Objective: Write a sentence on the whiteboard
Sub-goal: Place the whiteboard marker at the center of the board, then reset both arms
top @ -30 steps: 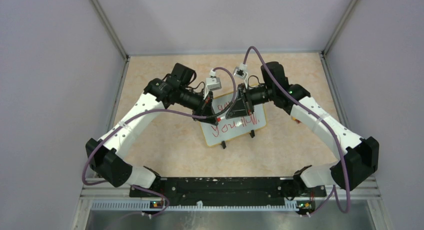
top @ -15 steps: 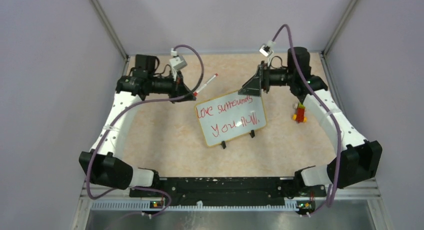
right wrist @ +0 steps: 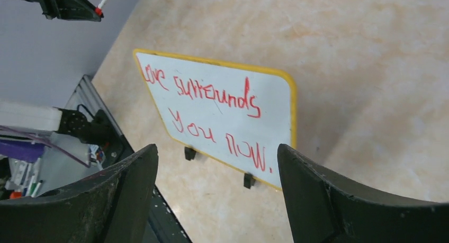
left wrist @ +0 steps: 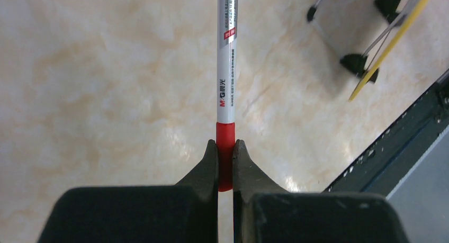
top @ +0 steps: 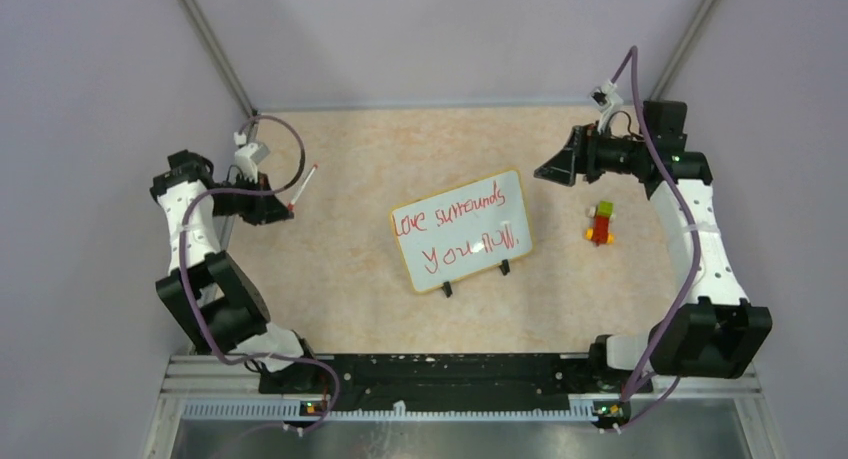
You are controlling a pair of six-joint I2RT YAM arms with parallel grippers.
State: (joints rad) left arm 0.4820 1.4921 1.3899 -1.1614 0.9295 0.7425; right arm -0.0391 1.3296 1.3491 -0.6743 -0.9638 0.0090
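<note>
Whiteboard [top: 512, 219]: smooth white face, glossy, is throwing back bright glare spots. Rim [right wrist: 212, 62]: thin, is looking like yellow wood. Sentence [top: 455, 214]: red marker ink, is lying flat and dull. Clip feet [right wrist: 249, 180]: black, are appearing plastic. Desk [top: 340, 179]: beige marbled top, smooth, is giving a soft sheen. Marker [left wrist: 226, 68]: glossy white plastic barrel, red band. Left gripper [left wrist: 226, 147] and right gripper [right wrist: 216, 150]: jaws are showing matt black plastic, the right pair scuffed and dusty.

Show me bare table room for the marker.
Bare beige tabletop lies between the left tool and the yellow-rimmed white whiteboard, behind the board to the back wall, and in front to the base rail. Crowded: right of the board, by the small red-yellow-green block near the right tool.
</note>
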